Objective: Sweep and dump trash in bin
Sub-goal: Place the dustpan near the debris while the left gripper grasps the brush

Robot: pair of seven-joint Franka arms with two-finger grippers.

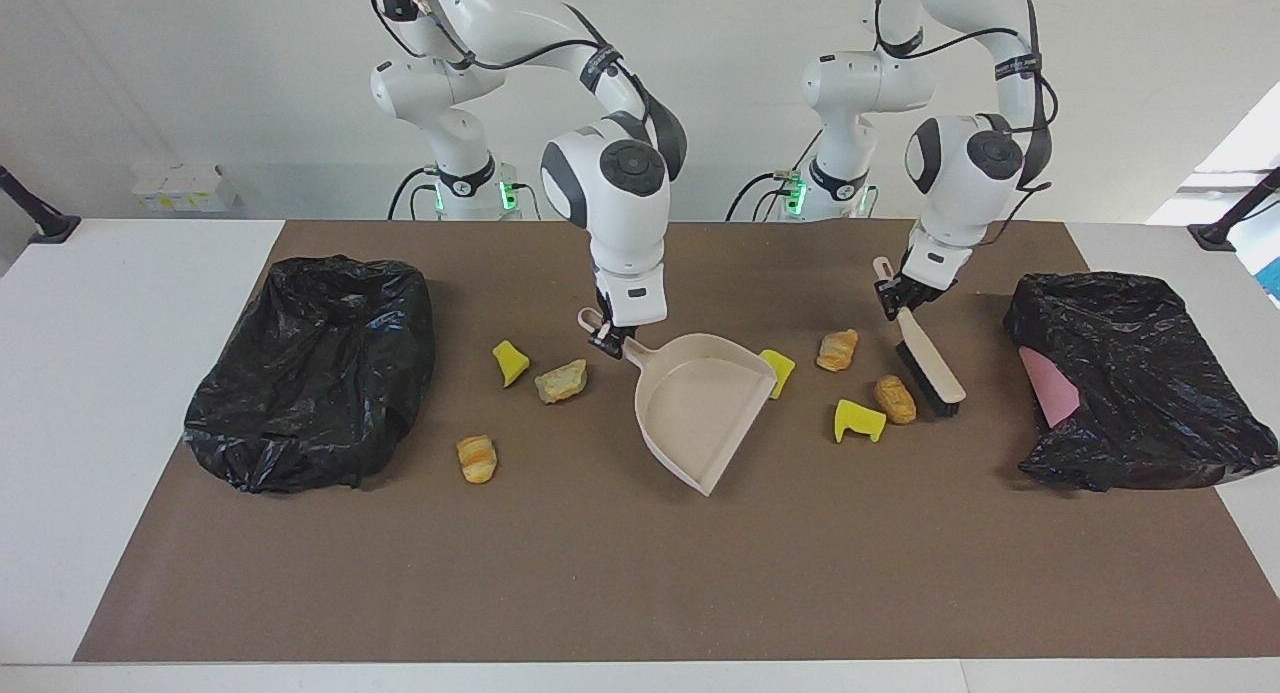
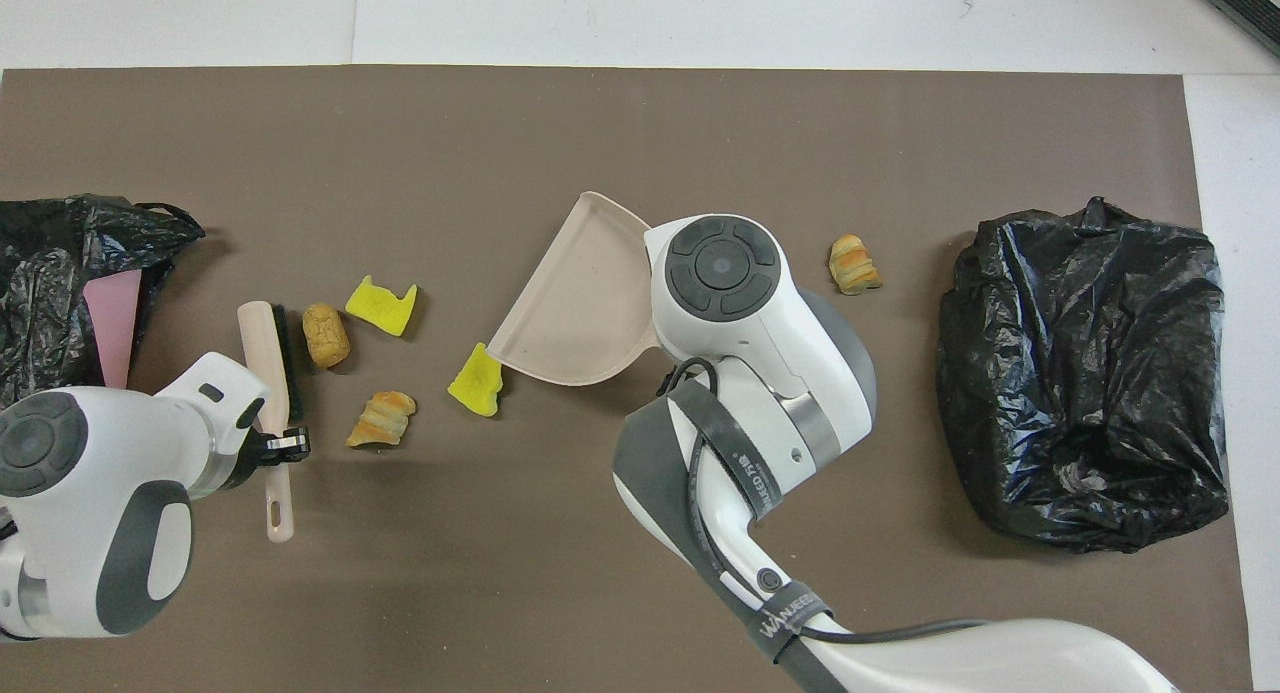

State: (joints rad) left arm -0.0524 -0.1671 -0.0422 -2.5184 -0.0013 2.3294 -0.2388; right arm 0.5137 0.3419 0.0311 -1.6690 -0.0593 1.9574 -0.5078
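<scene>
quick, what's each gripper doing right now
Left gripper: closed on the brush handle, by the bread lump.
Right gripper: closed on the dustpan handle.
</scene>
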